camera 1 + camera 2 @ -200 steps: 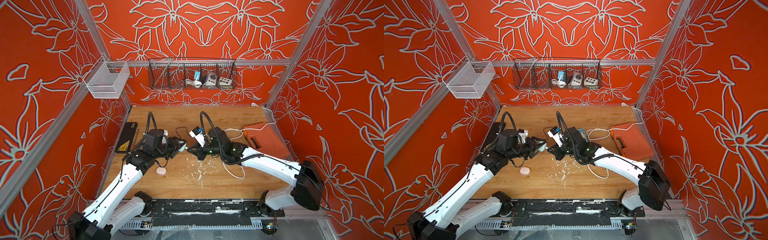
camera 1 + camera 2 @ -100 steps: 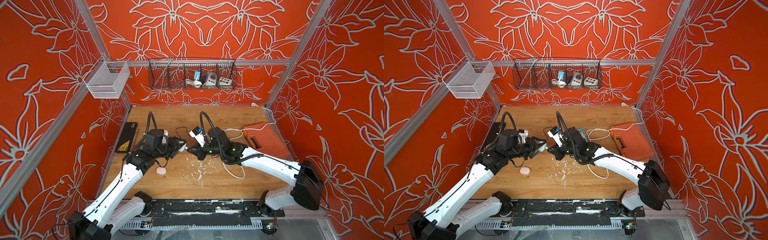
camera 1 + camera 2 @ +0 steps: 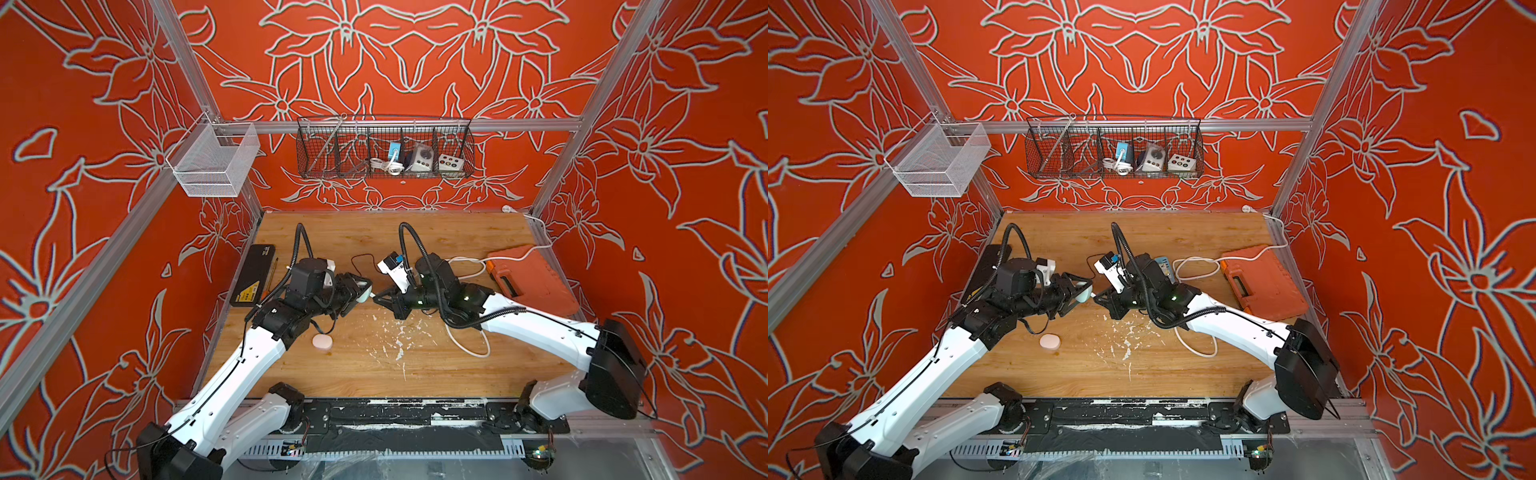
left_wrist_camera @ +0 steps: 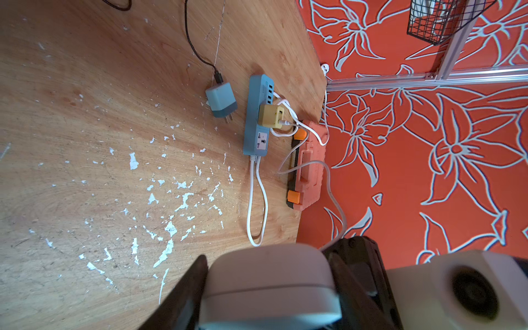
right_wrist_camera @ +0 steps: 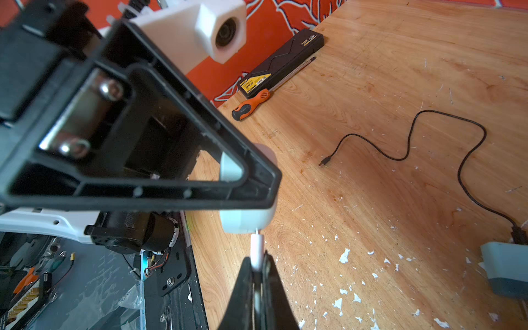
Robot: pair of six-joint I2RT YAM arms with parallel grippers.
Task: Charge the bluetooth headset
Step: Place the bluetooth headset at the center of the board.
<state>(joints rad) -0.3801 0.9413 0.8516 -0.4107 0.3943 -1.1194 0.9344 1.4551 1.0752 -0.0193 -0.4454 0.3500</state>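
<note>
The headset case (image 5: 245, 220) is a small pale, rounded-corner box with a seam running round it, seen close up in the left wrist view (image 4: 268, 265). It is held off the desk (image 3: 415, 374), over its middle. The left gripper (image 3: 360, 291) is clamped across its two narrow ends. A white plug (image 5: 256, 251) points at a long face of the case and its thin metal tip meets that face. Whether the tip sits inside a socket cannot be told. The right gripper (image 5: 258, 274) is pinched narrow on the plug's body.

Below the left arm a small pale round puck (image 3: 322, 342) lies on the desk, left of some white flecks. Along the left edge lie a flat black box (image 3: 252, 280) and a screwdriver (image 5: 251, 104) with an orange and black handle. A loose black cable (image 5: 445, 137) snakes from a pale blue charger (image 4: 221, 101), which lies unplugged just beside a blue power strip (image 4: 257, 117). A yellow adapter (image 4: 271, 115) sits in the strip. An orange toolbox (image 3: 532, 276) lies by the right edge, and a white cable (image 3: 469, 345) loops under the right arm. A wire basket (image 3: 384, 145) hangs on the back wall and a white mesh basket (image 3: 212, 160) hangs near the back left corner.

Both arms reach in low from the near edge. Their wrists are turned level and the two grippers face each other tip to tip.
</note>
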